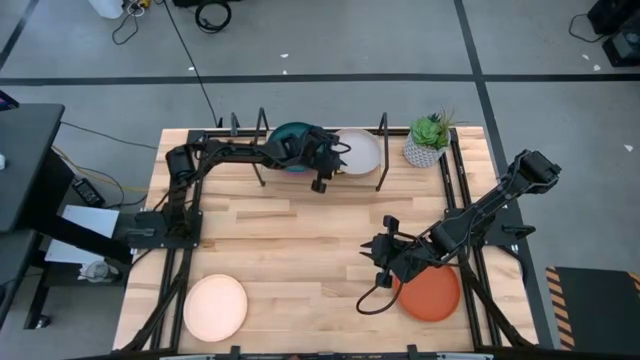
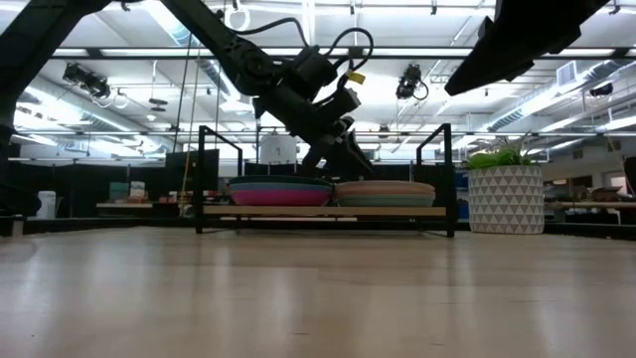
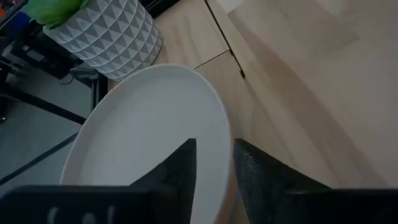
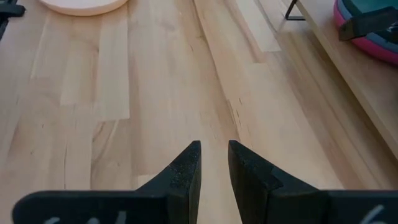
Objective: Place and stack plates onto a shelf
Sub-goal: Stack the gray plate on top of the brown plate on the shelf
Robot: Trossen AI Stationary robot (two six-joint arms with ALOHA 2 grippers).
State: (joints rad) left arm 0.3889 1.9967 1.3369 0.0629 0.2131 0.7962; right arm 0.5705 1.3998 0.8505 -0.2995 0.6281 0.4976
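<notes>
Left gripper [image 1: 322, 172] at far edge of table [image 1: 300, 240], over the shelf [image 2: 298, 211]. Fingers [image 3: 180, 171] astride rim of pale plate [image 1: 360, 150], a gap showing between them (pinching or just let go: cannot tell). Pale plate topping the right-hand stack on the shelf board, beside the teal-topped stack [image 1: 290, 133] and near the plant pot [image 1: 425, 150].

Right gripper [image 1: 383, 258] toward near right corner, just beside the orange-red plate [image 1: 435, 295]. Fingers slightly parted, nothing between them. Peach plate [image 1: 215, 305] lying at near left corner, not yet shelved.

Risks, judged from here:
- Lifting off with a pad catching the rim: likely to tip or drag the pale plate off its stack.
- Releasing with the plate off-centre: could slide toward the shelf edge or onto the neighbouring stack.
- Pulling back low: could clip a black upright and shake both stacks.
- Swinging wide toward the right: could knock the plant pot.
- Right side: flat plate on bare wood, hard to get a finger under; could skid toward the table edge instead of lifting.
</notes>
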